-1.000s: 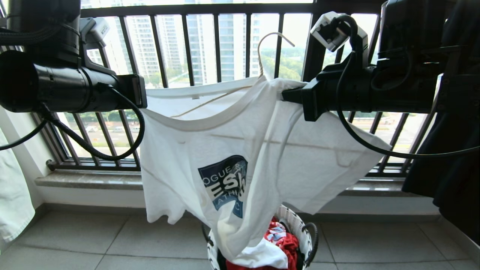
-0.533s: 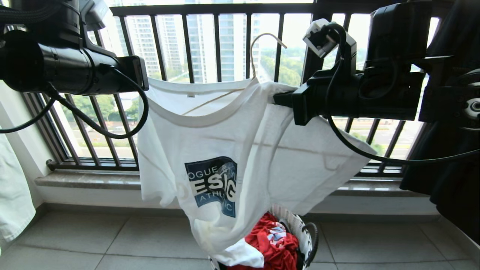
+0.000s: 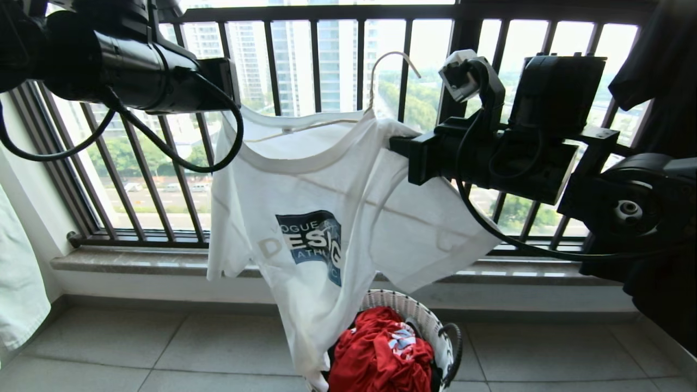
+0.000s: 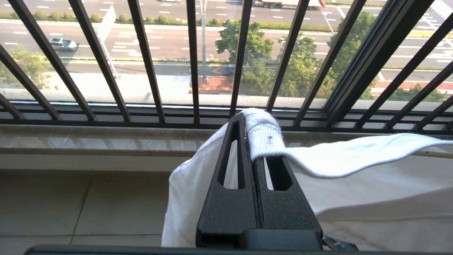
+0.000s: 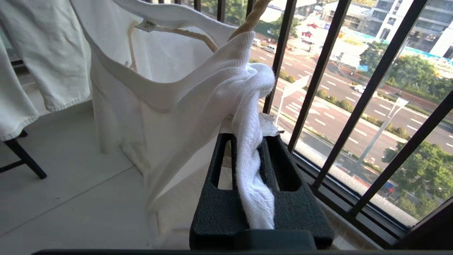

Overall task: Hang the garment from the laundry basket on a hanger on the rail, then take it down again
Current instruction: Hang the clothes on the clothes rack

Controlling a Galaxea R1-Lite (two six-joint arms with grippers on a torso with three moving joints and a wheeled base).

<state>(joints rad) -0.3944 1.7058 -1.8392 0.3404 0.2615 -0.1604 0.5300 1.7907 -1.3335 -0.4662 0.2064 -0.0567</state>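
Observation:
The garment, a white T-shirt with a blue chest graphic, hangs stretched between my two grippers in front of the window bars. My left gripper is shut on one shoulder by the collar. On the other shoulder my right gripper is shut, with bunched fabric running between its fingers. The cream hanger sits inside the neck opening, its hook standing free above the collar. Below, the white woven laundry basket stands on the floor, and the shirt's hem hangs beside it. The rail is out of view.
A red garment fills the basket. Black window bars and a stone sill lie just behind the shirt. A pale cloth hangs at the far left, a dark garment at the far right. Grey floor tiles spread below.
The left arm has lifted its side of the T-shirt higher and has risen towards the top of the bars. The shirt's lower part has come up out of the basket, uncovering the red garment.

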